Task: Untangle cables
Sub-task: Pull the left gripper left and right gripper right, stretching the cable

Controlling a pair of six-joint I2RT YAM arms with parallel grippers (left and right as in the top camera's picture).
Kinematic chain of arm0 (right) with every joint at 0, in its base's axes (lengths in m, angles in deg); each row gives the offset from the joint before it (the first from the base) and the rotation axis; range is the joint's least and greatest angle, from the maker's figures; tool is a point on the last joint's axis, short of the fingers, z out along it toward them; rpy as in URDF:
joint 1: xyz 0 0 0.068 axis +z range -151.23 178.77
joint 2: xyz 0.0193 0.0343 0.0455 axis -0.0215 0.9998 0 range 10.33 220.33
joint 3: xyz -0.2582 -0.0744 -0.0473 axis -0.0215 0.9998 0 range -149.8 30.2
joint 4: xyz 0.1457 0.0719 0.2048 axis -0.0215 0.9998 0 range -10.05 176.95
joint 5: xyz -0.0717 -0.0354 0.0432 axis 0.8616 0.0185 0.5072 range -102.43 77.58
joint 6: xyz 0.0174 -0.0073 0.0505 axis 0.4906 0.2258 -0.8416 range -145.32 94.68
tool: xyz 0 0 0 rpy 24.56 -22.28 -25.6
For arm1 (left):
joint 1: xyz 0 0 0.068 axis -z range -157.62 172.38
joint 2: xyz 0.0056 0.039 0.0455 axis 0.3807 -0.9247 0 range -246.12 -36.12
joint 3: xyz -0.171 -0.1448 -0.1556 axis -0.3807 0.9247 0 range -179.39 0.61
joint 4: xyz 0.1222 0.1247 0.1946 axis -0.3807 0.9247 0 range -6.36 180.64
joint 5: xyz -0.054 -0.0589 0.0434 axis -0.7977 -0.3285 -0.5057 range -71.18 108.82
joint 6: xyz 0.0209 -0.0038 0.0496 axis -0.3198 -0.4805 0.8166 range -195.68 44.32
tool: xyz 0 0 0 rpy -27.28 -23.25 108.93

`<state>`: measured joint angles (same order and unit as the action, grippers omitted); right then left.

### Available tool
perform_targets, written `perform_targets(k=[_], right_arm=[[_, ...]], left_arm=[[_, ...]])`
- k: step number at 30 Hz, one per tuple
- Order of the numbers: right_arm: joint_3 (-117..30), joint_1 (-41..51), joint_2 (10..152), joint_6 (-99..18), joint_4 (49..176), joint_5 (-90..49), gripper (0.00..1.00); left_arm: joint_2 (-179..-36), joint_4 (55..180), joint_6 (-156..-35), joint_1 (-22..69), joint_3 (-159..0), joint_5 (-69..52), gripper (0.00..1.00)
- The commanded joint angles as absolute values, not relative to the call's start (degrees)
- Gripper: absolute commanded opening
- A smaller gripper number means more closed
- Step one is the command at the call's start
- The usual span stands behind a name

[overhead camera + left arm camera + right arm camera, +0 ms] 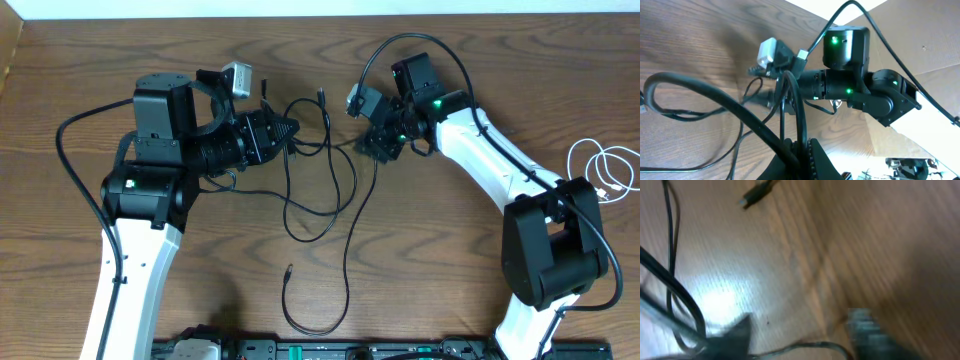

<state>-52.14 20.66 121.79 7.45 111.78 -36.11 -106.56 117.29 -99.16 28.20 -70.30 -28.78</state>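
Overhead, the left gripper point(289, 129) has its fingers pressed together on the black cable point(349, 262). The left wrist view shows the cord running out of the tips. Just right of the left gripper the cable loops over the table point(220, 275); below it one plug end point(289, 268) lies beside a lower loop. Farther right of the left gripper is the right gripper point(378, 147), with strands at it. Its wrist view is too blurred to show whether its jaws are apart. Far right of the left gripper lies the white cable point(603, 178), well apart.
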Motion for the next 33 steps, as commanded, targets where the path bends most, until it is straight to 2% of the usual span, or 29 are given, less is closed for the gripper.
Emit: perform_targets(k=[1,4,7,15,24,33], right_arm=[[-52.60,20.81,121.28,2.93,110.71,-34.64,0.01],[-52.67,20.22,120.13,-3.19,110.58,-28.04,0.01],[-52.67,17.82,116.96,-12.46,111.87,-18.73,0.01],[-52.67,8.61,108.63,-19.76,115.70,-15.32,0.01],[-52.67,-4.83,105.53,-27.06,119.02,-15.91,0.01],[-52.65,-9.09,105.55,-27.01,120.94,-15.58,0.01]], left_arm=[[-106.10,117.88,-97.96,28.18,-70.87,-26.17,0.08],[-106.10,119.13,-97.96,28.18,-70.87,-22.09,0.08],[-106.10,121.10,-97.98,28.16,-70.87,-11.88,0.08],[-106.10,123.24,-97.98,28.01,-70.87,9.71,0.08],[-106.10,123.26,-98.01,20.03,-70.87,11.44,0.08],[-106.10,123.06,-101.26,8.29,-70.87,12.25,0.08]])
